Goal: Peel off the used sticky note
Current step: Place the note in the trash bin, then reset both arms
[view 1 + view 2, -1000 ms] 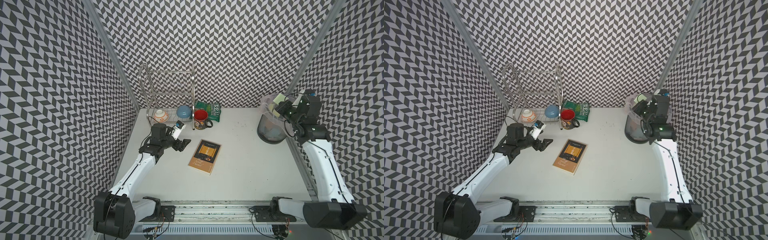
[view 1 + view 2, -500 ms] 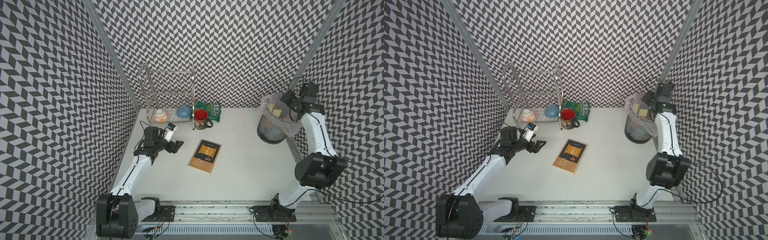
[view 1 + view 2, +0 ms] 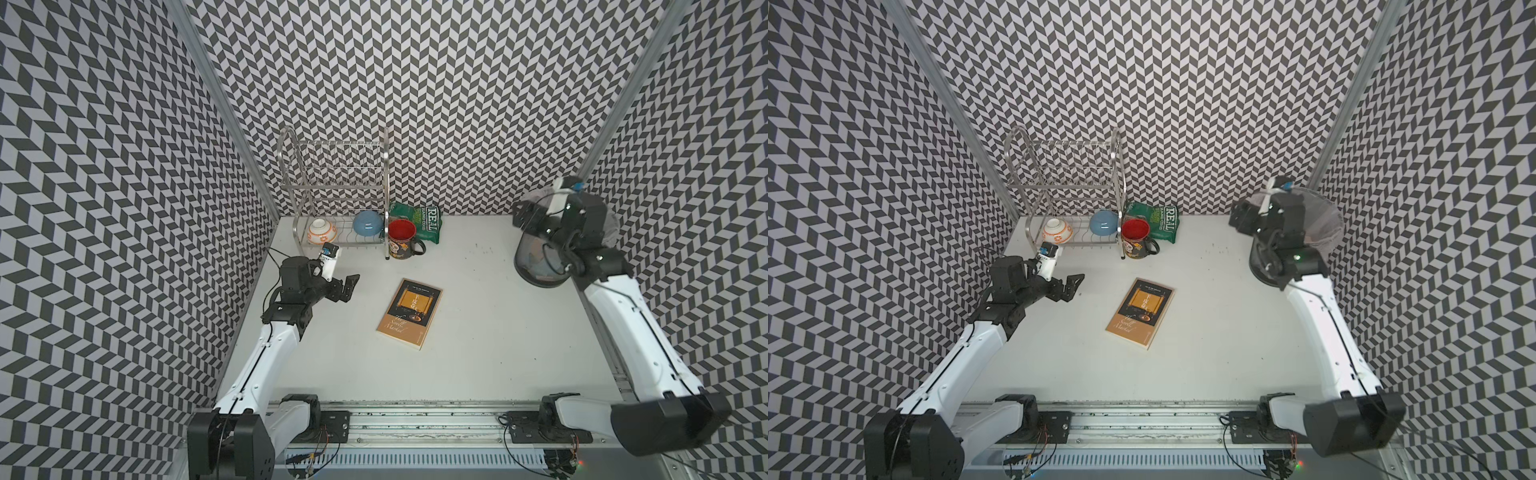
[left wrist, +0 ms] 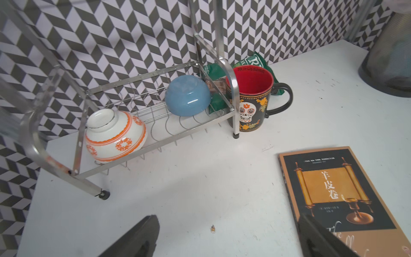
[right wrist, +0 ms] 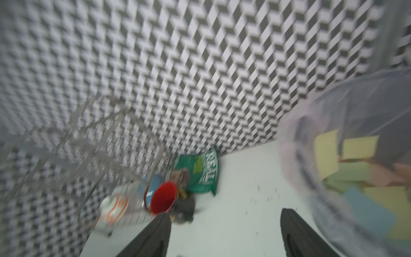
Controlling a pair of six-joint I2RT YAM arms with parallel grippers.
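Right claw (image 5: pixel 224 233), shut a second ago, now gapes empty beside the bin (image 5: pixel 333 155); left claw (image 4: pixel 222 240) stays wide.

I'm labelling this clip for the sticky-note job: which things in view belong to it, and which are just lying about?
Belong to the job:
book
bin holding discarded notes
right pincer, open by the bin

Just lying about:
dish rack
two bowls
skull mug
green snack bag

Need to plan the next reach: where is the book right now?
In both top views the book lies flat near the table's middle, in front of the skull mug, right of the open left pincer.
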